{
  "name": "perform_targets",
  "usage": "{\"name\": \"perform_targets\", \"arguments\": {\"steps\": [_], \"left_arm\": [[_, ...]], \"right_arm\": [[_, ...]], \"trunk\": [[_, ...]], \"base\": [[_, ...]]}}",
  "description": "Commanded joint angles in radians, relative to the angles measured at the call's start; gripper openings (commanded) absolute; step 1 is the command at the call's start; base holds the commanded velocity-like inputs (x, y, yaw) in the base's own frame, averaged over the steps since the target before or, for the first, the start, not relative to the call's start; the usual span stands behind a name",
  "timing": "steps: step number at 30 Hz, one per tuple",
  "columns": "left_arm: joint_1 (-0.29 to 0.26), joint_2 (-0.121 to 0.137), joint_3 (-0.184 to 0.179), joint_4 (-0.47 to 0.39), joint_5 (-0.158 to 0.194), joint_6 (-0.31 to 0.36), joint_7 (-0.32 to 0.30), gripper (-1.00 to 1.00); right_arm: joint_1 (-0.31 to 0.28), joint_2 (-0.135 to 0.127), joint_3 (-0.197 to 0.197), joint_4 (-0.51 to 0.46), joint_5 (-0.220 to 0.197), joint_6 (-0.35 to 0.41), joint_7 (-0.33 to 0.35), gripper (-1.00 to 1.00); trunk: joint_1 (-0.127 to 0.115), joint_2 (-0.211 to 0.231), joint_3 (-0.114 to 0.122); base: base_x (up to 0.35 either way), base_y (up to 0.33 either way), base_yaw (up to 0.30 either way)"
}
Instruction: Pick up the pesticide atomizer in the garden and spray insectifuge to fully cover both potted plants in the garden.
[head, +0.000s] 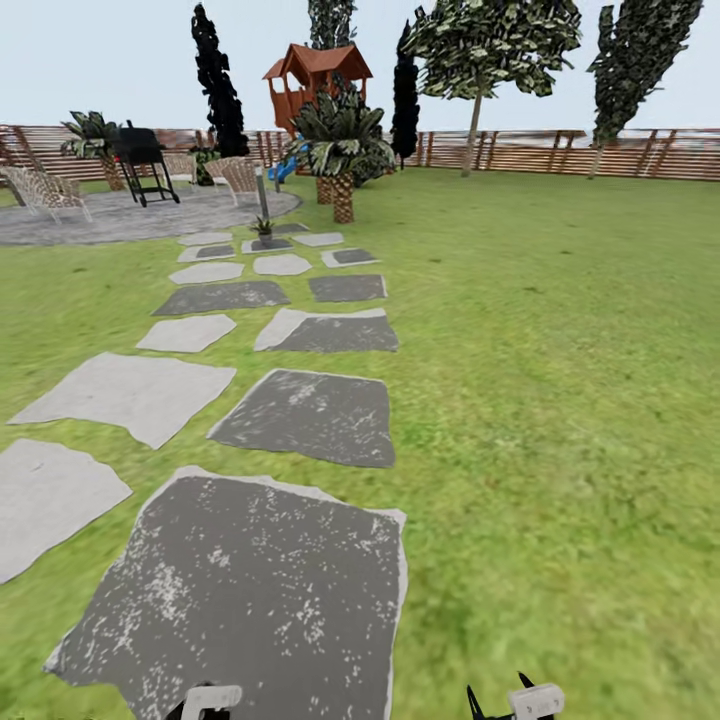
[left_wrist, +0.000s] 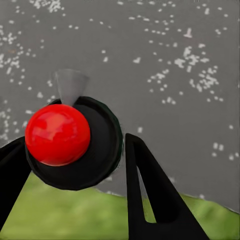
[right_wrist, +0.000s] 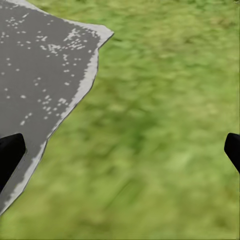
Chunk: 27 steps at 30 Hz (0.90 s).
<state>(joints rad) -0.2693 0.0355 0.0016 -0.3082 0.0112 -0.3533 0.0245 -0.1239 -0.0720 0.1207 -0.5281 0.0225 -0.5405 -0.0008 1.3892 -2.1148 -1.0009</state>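
A path of grey stepping stones (head: 300, 415) is running away from the robot across the green lawn (head: 560, 400) toward a round paved patio (head: 130, 215) at the far left. At the far end of the path, just short of the patio, one small potted plant (head: 264, 228) is sitting in a little grey pot; its leaves are too small here to describe, and I cannot tell whether anything else is lying beside it. On the patio a black grill (head: 141, 160) is standing among wicker chairs (head: 45, 192), with a palm (head: 342, 150) and a wooden play tower (head: 315, 85) behind, and a brown slatted fence (head: 560, 152) closing the garden. The left tool (head: 210, 700) is showing at the bottom edge of the head view over the nearest dark stone (head: 250, 600); in the left wrist view its dark fingers (left_wrist: 150, 195) are standing apart on either side of a black round part with a shiny red ball (left_wrist: 57, 134), though whether they are gripping it I cannot tell. The right tool (head: 510, 702) is hanging at the bottom edge beside the stone's margin; in the right wrist view its fingertips (right_wrist: 10, 152) are sitting wide apart, released, with nothing between them, over grass and the corner of the stone (right_wrist: 45, 70).
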Motion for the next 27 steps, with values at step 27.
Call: {"name": "perform_targets", "arguments": {"steps": [27], "left_arm": [[-0.001, 0.0, 0.0, 0.018, 0.001, -0.006, 0.001, -1.0]], "right_arm": [[0.0, 0.0, 0.002, 0.0, 0.003, -0.003, 0.002, 1.0]], "trunk": [[0.0, 0.0, 0.004]], "base": [[0.276, 0.079, 0.034]]}}
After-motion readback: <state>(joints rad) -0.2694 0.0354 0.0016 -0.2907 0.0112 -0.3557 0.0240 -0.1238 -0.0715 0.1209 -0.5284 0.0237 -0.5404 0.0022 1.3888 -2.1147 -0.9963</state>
